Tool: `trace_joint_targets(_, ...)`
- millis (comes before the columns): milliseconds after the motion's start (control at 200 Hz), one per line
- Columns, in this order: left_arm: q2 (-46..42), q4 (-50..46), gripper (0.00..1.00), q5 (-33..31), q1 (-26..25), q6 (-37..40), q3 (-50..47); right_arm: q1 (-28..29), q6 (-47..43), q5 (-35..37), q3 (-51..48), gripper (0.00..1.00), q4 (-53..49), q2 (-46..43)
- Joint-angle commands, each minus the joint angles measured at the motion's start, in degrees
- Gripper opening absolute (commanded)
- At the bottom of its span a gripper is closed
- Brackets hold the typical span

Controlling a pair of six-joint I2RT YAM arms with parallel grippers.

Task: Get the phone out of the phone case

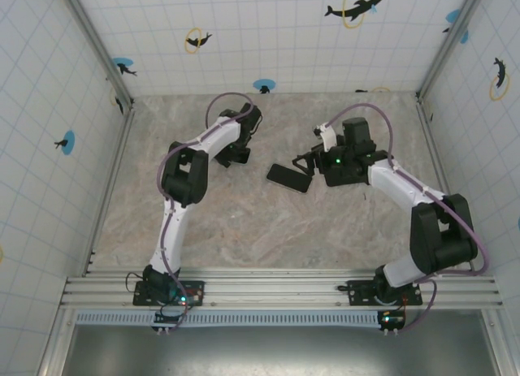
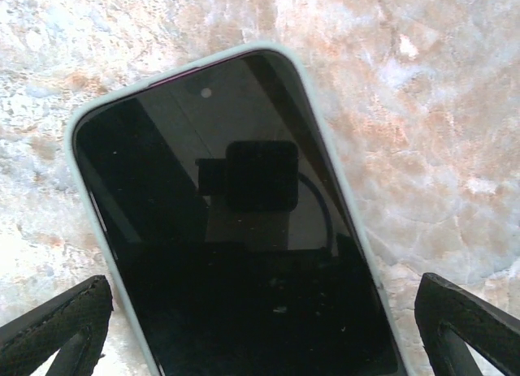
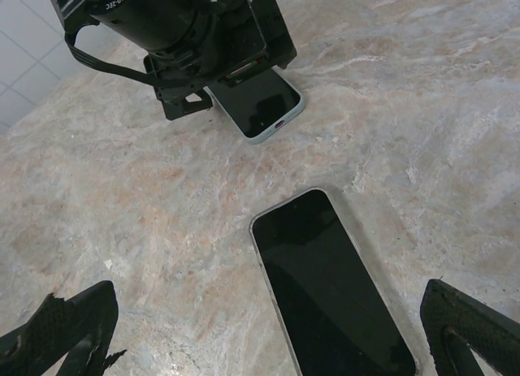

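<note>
The left claw [image 2: 260,335] hangs over a dark-screened phone [image 2: 244,254] lying face up on the marbled surface [image 3: 422,84]. Its fingers [image 2: 57,327] are spread apart, one at each lower corner of the left wrist frame, on either side of the phone and clear of it. The phone sits inside its pale green phone case [image 2: 71,140], whose rim shows all round the glass.

In the right wrist frame the same cased phone lies at upper centre under the left claw. A second phone [image 3: 333,287] lies lower centre, between the parted fingers of the right claw [image 3: 268,319]. A thin pale edge runs round it, possibly a clear case, though the view is too poor to be sure.
</note>
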Motion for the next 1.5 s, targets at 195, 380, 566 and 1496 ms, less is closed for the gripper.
trace_joint_targets(195, 2.4, -4.3, 0.98, -0.3, 0.2, 0.4, 2.3, -0.7, 1.6, -1.8, 1.1, 0.98, 2.6, 1.0)
trace_joint_targets(380, 2.7, -7.0, 0.98, 0.0, 0.1, -0.3, 2.6, -1.7, 1.8, -2.7, 1.1, 0.98, 2.5, 1.3)
trace_joint_targets(566, 2.8, -9.3, 0.98, 1.7, 0.0, -0.9, 2.1, -2.3, 2.4, -3.7, 1.2, 0.98, 3.2, 1.2)
trace_joint_targets(1496, -9.3, 0.0, 0.57, 0.9, 1.0, 5.6, -9.1, -3.1, 17.0, -3.2, -8.0, 0.98, 16.3, -3.2)
